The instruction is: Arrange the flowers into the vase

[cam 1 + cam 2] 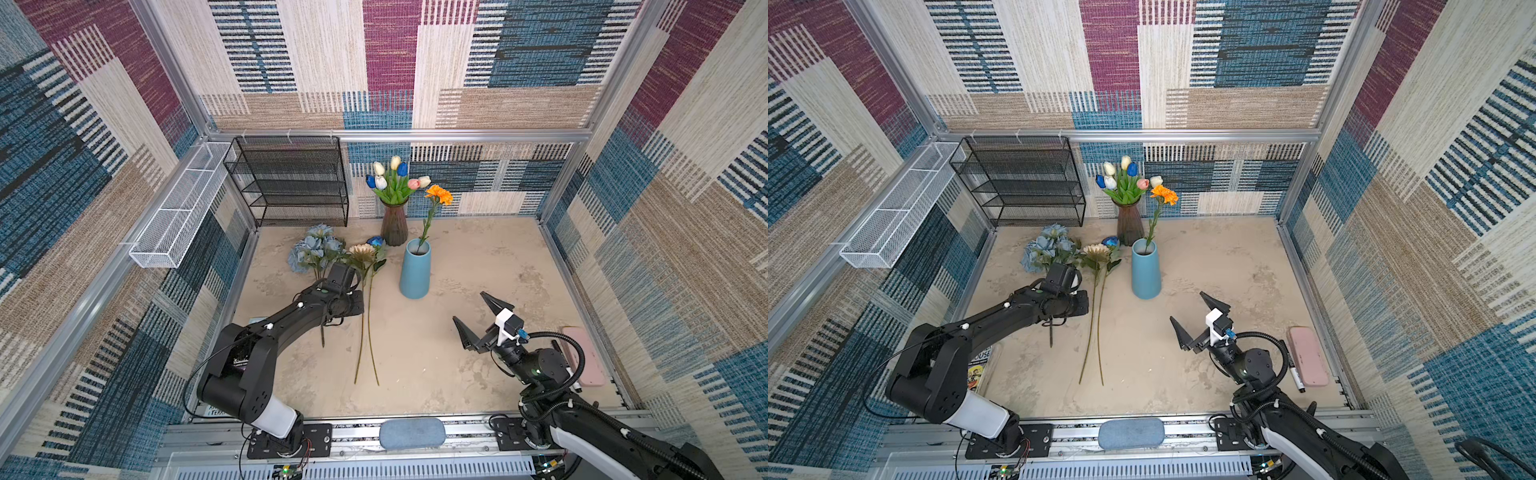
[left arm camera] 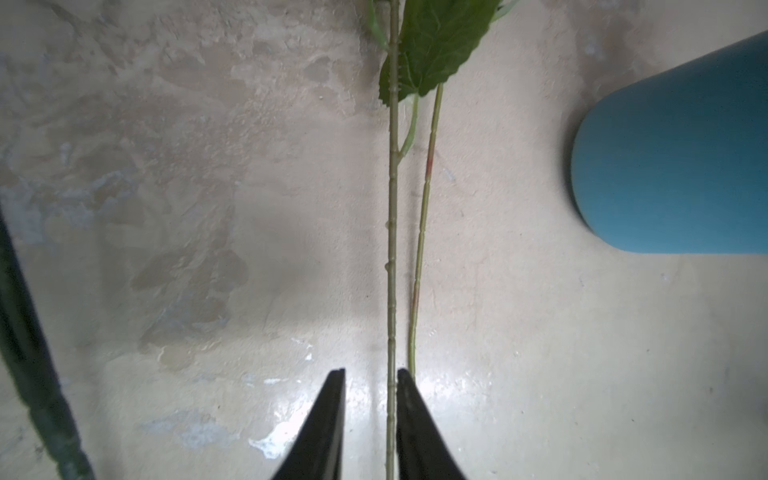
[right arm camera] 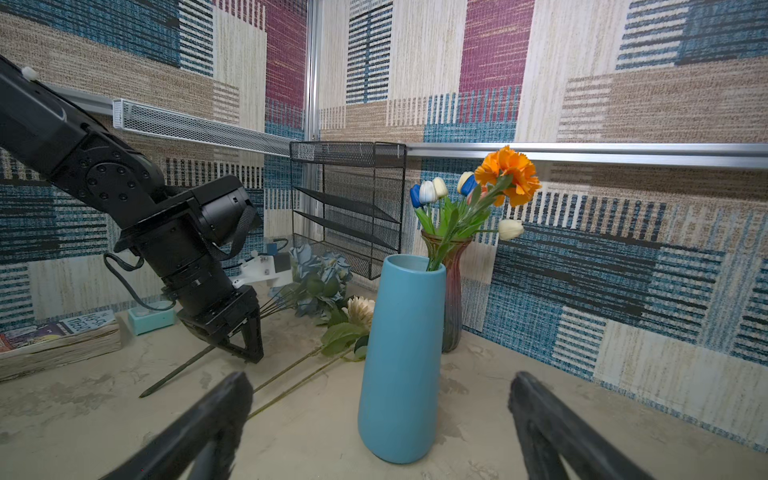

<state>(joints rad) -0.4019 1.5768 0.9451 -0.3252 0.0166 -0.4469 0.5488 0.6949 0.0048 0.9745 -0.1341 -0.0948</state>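
The blue vase [image 1: 415, 270] [image 3: 401, 361] stands mid-table with an orange flower [image 1: 439, 194] in it. Two long green stems [image 1: 365, 332] lie on the table left of it, topped by a beige bloom [image 1: 362, 251] and a bright-blue bloom [image 1: 376, 242]. A dusty-blue rose bunch [image 1: 316, 249] lies further left. My left gripper [image 2: 370, 372] points down over the stems, its jaws slightly apart. One stem [image 2: 391, 249] runs between them against one finger. The right gripper [image 1: 468, 306] hovers wide open and empty in front of the vase.
A brown glass vase [image 1: 394, 224] of tulips [image 1: 392, 178] stands behind the blue one. A black mesh shelf [image 1: 291, 183] is at the back, a white mesh basket [image 1: 178, 208] on the left wall. A pink case [image 1: 582, 357] lies at the right, a book [image 1: 978, 365] at the left.
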